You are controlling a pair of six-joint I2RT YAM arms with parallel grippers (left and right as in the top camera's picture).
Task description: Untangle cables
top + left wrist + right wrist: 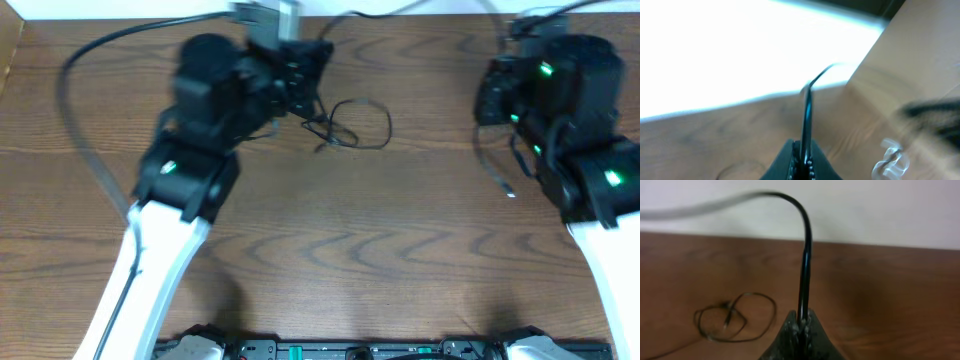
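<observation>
Your left claw (803,157) clenched on a black cable (808,107), right claw (802,326) on the same cable (804,265), loop (388,125) on desk (400,250).

Left gripper (802,162) clamps a thin black cable (807,107), which rises from the closed jaws and bends right above a wooden table (705,140). A blurred dark shape (932,112) and a pale smear (892,161) sit at right.
</observation>
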